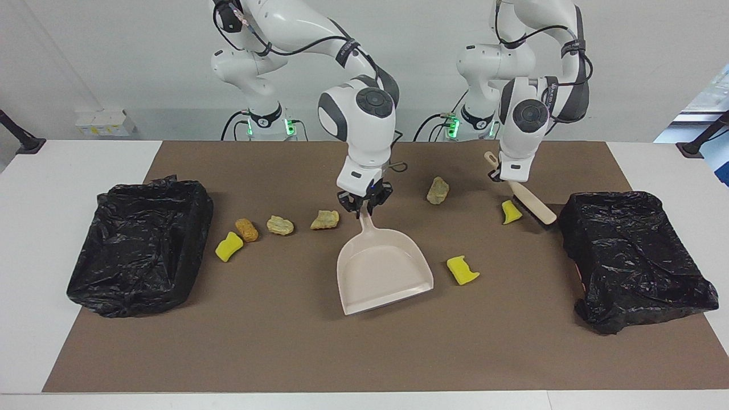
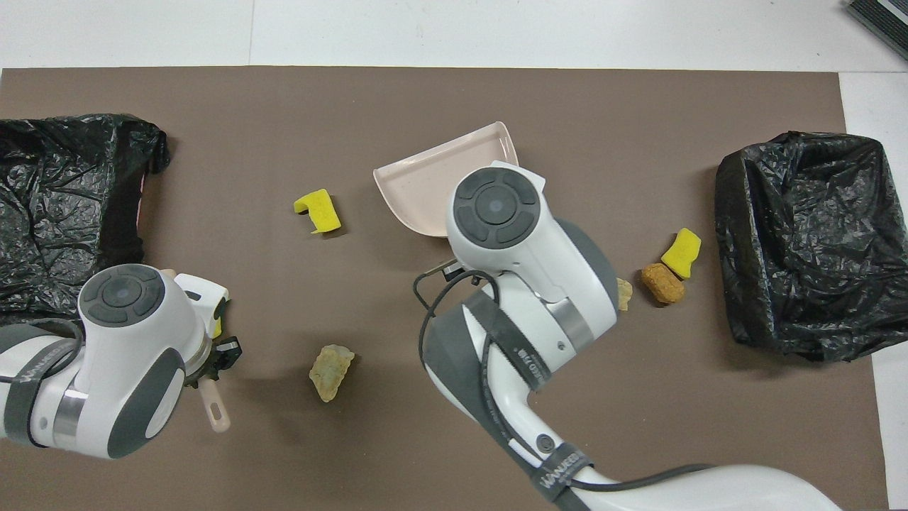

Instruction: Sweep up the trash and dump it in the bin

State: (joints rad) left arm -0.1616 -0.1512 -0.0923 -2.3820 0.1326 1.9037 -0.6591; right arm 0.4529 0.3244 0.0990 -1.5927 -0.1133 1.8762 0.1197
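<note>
Across the brown mat (image 1: 285, 347) the trash lies scattered: a yellow sponge chunk (image 1: 462, 270) just beside the dustpan (image 1: 383, 269), another chunk (image 1: 511, 212) touching the brush (image 1: 532, 200), a tan lump (image 1: 437, 190) nearer the robots, and four more pieces (image 1: 279, 225) in a row toward the right arm's end. The right gripper (image 1: 363, 203) clamps the dustpan's handle, its mouth turned away from the robots, seemingly to catch trash. The left gripper (image 1: 499, 172) grips the brush, bristles down beside the black-lined bin (image 1: 632, 256), likely ready to sweep; a second bin (image 1: 139, 245) sits at the right arm's end.
</note>
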